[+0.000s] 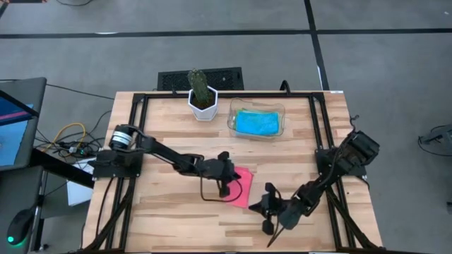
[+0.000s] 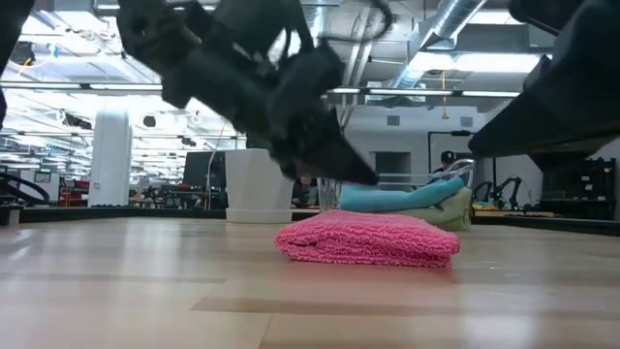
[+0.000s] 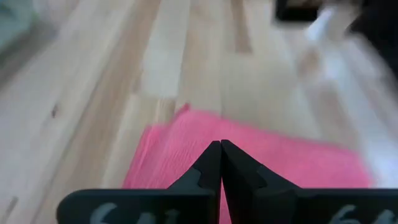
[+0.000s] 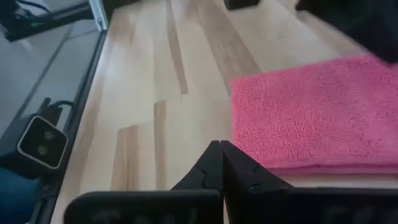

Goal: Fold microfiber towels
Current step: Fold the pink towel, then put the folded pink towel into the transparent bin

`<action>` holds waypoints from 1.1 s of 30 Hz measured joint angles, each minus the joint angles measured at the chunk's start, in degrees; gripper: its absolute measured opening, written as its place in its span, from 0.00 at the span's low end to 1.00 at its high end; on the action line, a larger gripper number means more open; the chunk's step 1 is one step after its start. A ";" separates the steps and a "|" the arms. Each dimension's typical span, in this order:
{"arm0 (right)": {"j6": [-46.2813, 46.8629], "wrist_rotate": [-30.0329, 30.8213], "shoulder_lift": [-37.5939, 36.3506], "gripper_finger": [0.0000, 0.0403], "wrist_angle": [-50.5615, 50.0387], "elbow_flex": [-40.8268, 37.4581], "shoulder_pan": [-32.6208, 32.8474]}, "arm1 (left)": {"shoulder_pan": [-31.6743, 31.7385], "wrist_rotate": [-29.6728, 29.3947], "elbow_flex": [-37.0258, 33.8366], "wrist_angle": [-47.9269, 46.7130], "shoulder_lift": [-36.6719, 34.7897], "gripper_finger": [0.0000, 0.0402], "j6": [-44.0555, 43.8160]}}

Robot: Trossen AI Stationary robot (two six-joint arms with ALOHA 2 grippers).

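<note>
Wooden table point(image 1: 162, 204) carries the folded pink towel point(image 1: 241, 186): soft, light, probably floppy; pinch an edge. Left gripper point(image 1: 224, 189) pressed shut above it, right gripper point(image 1: 269, 209) likewise closed, empty

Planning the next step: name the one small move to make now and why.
Probably open the right gripper and grip the pink towel to carry it to the clear tray: it already lies folded, both jaws are shut and empty, and the blue towel is in the tray.

arms: dark, jointed | left base: silver collar | fingertips: pointed black
</note>
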 joint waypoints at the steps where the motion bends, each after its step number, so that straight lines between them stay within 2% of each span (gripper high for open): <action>1: 0.28 0.07 0.00 0.06 -1.37 0.79 0.15 | 0.32 0.36 0.00 -0.05 0.90 0.00 -0.18; 6: 0.19 -0.03 -0.11 0.06 -8.83 4.51 -0.69 | 0.39 0.08 0.13 -0.79 3.66 0.00 -0.51; 11: 2.28 -1.35 -2.46 0.08 -31.38 9.38 -5.53 | 1.43 1.08 0.24 -2.02 5.71 0.00 -1.64; 15: -2.06 -7.44 -6.43 0.20 -46.06 12.59 -12.34 | 1.43 2.35 0.22 -2.46 5.10 0.00 -1.90; 21: -17.77 -22.77 -12.88 0.48 -47.21 13.02 -25.52 | -0.36 4.01 0.05 -6.44 -2.19 0.00 -2.03; 24: -23.78 -26.86 -12.62 0.60 -46.59 13.02 -31.21 | -2.22 3.12 0.08 -11.13 -6.39 0.00 -1.93; 29: -31.48 -36.88 -5.21 0.66 -38.44 12.95 -36.48 | -7.15 -1.67 0.11 -19.01 -12.53 0.00 -1.77; 33: -32.35 -39.38 0.52 0.66 -37.52 15.00 -38.45 | -11.54 -8.75 0.07 -25.24 -16.06 0.00 -3.39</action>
